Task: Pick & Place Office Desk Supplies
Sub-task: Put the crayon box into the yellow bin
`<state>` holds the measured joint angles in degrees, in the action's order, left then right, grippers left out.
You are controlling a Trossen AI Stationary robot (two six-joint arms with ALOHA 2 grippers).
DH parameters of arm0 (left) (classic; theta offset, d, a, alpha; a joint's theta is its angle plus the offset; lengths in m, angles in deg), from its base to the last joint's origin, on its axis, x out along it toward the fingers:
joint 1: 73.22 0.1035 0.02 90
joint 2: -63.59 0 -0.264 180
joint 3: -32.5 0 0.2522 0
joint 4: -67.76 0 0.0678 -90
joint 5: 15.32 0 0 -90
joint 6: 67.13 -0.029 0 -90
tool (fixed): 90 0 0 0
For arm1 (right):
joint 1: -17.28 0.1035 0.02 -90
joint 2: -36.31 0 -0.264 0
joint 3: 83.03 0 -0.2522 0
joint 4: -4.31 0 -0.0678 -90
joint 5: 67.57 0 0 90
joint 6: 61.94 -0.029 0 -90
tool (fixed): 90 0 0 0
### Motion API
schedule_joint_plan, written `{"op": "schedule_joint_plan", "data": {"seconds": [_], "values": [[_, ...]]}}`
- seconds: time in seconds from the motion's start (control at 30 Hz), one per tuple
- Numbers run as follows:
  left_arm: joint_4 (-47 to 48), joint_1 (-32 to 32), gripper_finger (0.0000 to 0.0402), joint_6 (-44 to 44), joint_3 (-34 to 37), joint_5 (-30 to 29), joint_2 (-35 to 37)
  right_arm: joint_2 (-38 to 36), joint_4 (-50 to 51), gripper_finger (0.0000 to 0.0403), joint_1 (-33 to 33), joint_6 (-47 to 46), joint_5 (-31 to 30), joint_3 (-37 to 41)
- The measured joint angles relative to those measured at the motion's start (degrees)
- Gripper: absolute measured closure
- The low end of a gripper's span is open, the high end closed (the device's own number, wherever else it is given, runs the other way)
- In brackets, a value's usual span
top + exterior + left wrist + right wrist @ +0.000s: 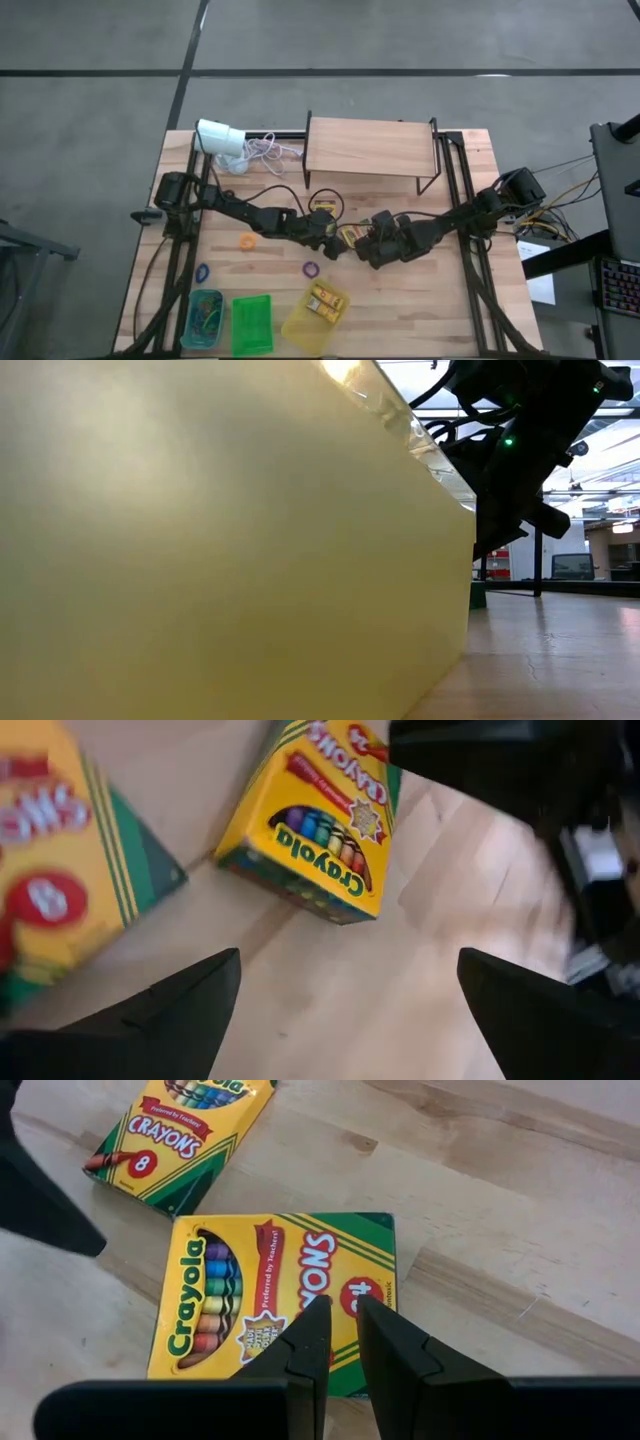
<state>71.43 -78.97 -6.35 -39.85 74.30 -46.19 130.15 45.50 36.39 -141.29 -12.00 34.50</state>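
- The left gripper (340,990) is over the middle of the counter (420,290), and its two fingers (170,1010) are spread wide; nothing is between them.
- Just ahead of these spread fingers lies a crayon box (315,815) flat on the wood, with its picture side up. It is apart from the fingers, not touched by them.
- A second crayon box (60,870) lies beside the first one, also flat and also not touched.
- The right gripper (343,1345) is near the left one, coming from the right side of the counter. Its fingers (305,1355) are nearly pressed together, with only a thin gap, and I see nothing pinched between them.
- The tips of the right fingers stand over the face of a crayon box (270,1300); I cannot tell if they touch it.
- Another crayon box (180,1135) lies farther off, tilted, apart from the first.
- In the high view, at the front edge of the counter, stand a blue tray (192,322), a green tray (252,325) and a yellow tray (300,330) holding two crayon boxes (327,300).
- Loose rubber-band loops lie on the wood: an orange loop (246,241), a blue loop (202,271) and a purple loop (310,268).
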Motion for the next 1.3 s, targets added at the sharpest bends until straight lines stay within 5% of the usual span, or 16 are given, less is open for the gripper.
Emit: {"op": "schedule_joint_plan", "data": {"seconds": [0.47, 1.3], "values": [[-1.3, -0.3, 0.0027, 25.4, 0.0, -4.8, 0.0, 0.0, 0.1, 0.0351, -0.2, 0.6, -0.1, 0.1], [-5.3, -1.3, 0.0029, 27.5, 0.0, -8.8, 0.0, 0.0, 0.1, 0.0351, 0.0, 7.8, -0.5, 1.5]]}}
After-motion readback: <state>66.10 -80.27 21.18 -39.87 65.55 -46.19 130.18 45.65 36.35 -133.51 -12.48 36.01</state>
